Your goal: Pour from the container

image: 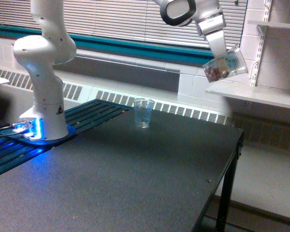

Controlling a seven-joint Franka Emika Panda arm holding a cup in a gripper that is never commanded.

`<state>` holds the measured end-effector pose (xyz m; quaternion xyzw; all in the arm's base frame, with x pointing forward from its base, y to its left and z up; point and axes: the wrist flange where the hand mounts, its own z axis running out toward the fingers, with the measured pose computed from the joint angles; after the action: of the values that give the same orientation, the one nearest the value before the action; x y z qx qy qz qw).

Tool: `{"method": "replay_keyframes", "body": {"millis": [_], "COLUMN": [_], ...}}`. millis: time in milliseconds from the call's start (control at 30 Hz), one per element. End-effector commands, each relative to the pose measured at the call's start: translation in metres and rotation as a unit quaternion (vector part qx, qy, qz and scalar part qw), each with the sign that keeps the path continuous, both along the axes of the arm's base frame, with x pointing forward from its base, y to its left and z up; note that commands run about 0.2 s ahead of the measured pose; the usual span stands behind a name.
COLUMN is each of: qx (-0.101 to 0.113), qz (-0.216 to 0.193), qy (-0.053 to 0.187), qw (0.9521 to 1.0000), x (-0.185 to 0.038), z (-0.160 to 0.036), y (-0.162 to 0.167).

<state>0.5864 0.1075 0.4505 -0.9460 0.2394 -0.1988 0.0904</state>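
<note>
Window blinds and a white brick wall back a dark speckled table [135,179], where the white Panda arm [43,72] rises from its blue-lit base and 1 tall tapered clear cup [143,113] stands near the far edge. High toward the exterior view's right, well apart from that cup, the gripper [221,52] is clenched on the container [225,65], a squat clear plastic cup tilted sideways with dark reddish bits inside (what they are is unclear). It looks light, thin-walled and slippery, so a firm but gentle hold on its side seems safest.

Clear container [225,64] holding perhaps reddish-brown bits, bluish-tinted cup [143,112], dark speckled table [135,179]
</note>
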Motion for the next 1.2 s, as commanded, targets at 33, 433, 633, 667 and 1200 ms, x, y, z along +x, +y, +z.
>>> {"method": "replay_keyframes", "body": {"millis": [33, 433, 633, 667, 1200], "qx": [-0.004, -0.017, -0.029, -0.033, -0.073], "qz": [-0.001, 0.035, 0.061, 0.067, 0.165], "qy": [0.001, 0.005, 0.008, 0.009, 0.001], "qw": [1.0, 0.9992, 0.9977, 0.9972, 0.9836], "x": [0.001, -0.015, -0.029, -0.032, -0.105], "z": [-0.002, -0.012, -0.022, -0.024, -0.041], "y": [-0.002, 0.026, 0.046, 0.05, 0.112]}}
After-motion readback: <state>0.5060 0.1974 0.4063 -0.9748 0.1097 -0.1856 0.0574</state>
